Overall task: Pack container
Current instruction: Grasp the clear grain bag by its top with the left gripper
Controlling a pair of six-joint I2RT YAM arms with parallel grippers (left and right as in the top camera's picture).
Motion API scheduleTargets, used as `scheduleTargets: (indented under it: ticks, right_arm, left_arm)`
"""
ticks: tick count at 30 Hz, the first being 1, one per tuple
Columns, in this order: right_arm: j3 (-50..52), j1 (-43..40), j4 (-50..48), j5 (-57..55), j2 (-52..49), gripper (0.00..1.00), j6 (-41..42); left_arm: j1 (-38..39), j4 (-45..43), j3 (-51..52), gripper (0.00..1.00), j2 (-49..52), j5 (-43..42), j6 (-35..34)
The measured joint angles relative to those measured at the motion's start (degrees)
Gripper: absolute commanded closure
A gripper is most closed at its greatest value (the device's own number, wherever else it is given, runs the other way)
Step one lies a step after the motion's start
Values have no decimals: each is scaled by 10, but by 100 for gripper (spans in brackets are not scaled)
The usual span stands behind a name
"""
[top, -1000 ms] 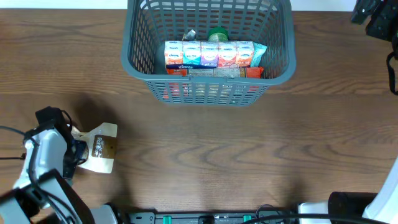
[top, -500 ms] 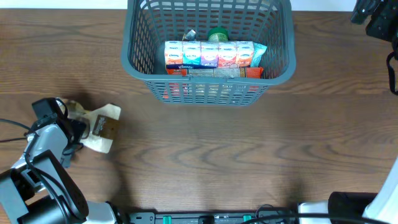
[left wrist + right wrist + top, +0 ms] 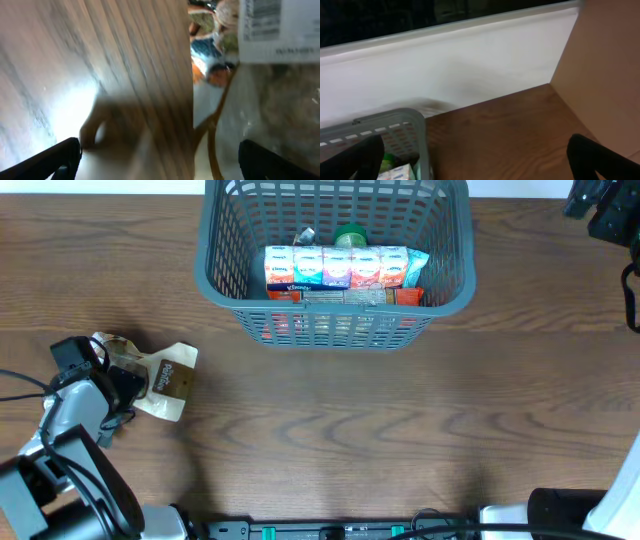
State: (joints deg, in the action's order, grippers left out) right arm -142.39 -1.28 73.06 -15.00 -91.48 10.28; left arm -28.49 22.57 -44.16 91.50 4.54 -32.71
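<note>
The container (image 3: pixel 215 290) is a large grey mesh basket at the far middle of the table; its corner also shows in the right wrist view (image 3: pixel 417 135). It holds a row of tissue packs (image 3: pixel 335 268) and a green-lidded item (image 3: pixel 350 235). A clear bag with a brown label (image 3: pixel 165 380) lies on the table at the left. My left gripper (image 3: pixel 125 385) is at the bag's left end. In the left wrist view its fingers (image 3: pixel 157 160) are wide apart, with the bag (image 3: pixel 270 90) by the right finger. My right gripper (image 3: pixel 600 210) is open and empty at the far right.
A white wall runs behind the table's far edge (image 3: pixel 470 60). Bare wood (image 3: pixel 400 430) lies between the bag and the basket and across the front right.
The left gripper and the bag have moved away from the front edge, toward the basket side. The bag has turned slightly. The right arm has not moved.
</note>
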Motion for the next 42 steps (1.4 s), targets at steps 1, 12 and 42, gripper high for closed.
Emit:
scheduleTargets:
  ticks: [1, 12, 42]
  right_arm:
    - [0, 0, 0, 0, 0, 1, 0]
    - [0, 0, 0, 0, 0, 1, 0]
    - [0, 0, 0, 0, 0, 1, 0]
  left_arm:
    - [0, 2, 0, 1, -9, -2, 2]
    - [0, -4, -23, 1, -199, -16, -44]
    - [73, -18, -52, 1, -19, -82, -197]
